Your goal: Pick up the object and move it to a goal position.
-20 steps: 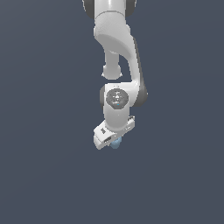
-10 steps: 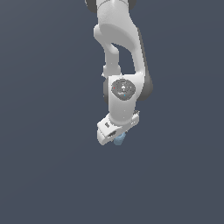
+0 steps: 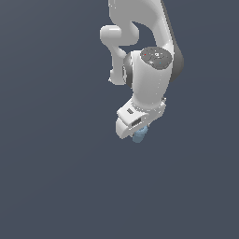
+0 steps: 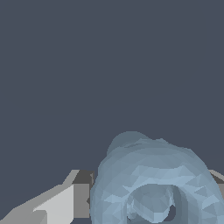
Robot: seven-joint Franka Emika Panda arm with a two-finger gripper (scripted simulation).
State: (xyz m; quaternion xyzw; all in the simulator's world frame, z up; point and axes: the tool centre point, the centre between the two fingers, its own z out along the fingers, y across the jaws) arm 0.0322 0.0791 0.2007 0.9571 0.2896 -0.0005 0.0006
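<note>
Since half a second ago the arm has swung: the wrist joint with its round cap now sits higher and further toward the exterior view's right, and the gripper with its load has shifted the same way. The pale-blue object has stayed tucked under the gripper throughout.

Exterior view. White Franka arm (image 3: 149,51) enters from the top edge, bends, and ends in the gripper (image 3: 138,129), tilted down toward the exterior view's left. Small pale-blue object (image 3: 139,134) pokes out from beneath the gripper body, touching it, only its lower end showing. Fingers hidden behind the gripper housing here; their spacing is not readable from this angle. Background is a flat dark slate field (image 3: 56,177); no surface edge can be made out, so height off any floor cannot be told.

Wrist view. Object (image 4: 153,183) fills the lower part of the frame, very close to the lens: faceted, rounded, knobbly, with a hollow at its near end. One grey-white finger (image 4: 65,201) presses against one flank; a sliver of the other finger (image 4: 217,180) shows on the opposite flank. Gripper (image 4: 144,194) reads as clamped on the object, which sits between the two fingers.
</note>
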